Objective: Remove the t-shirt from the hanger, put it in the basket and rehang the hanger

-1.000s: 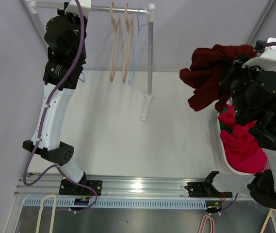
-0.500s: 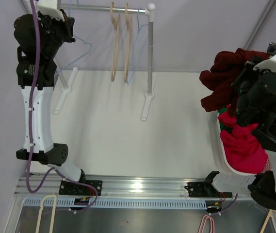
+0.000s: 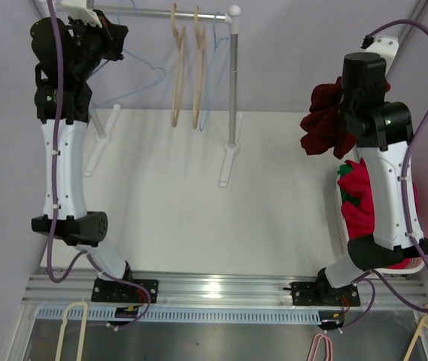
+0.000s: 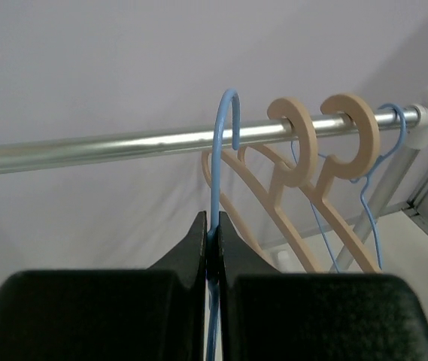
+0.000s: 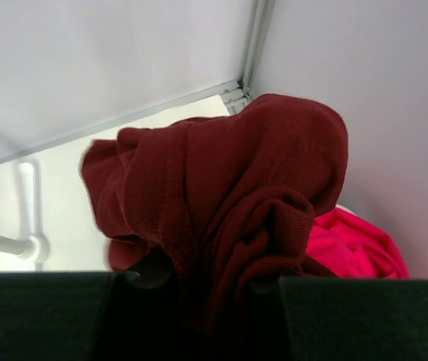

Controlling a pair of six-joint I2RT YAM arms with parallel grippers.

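- My left claw [image 4: 212, 226] is pinched fully shut on the blue hanger [image 4: 226, 113]. Over the last second it swung to 11 o'clock, and the hook now appears to sit over the rail [image 4: 86, 147].
- My right claw [image 5: 198, 308] is closed partway on a bunch of the dark red t-shirt [image 5: 236, 188]. It has come down to 2 o'clock, above the basket [image 3: 342, 219].
- I judge the shirt is off the hanger; only dropping it remains.

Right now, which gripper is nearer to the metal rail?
Left. The left gripper is right at the metal rail, shut on the blue hanger; the right gripper is far off to its right, holding the dark red t-shirt.
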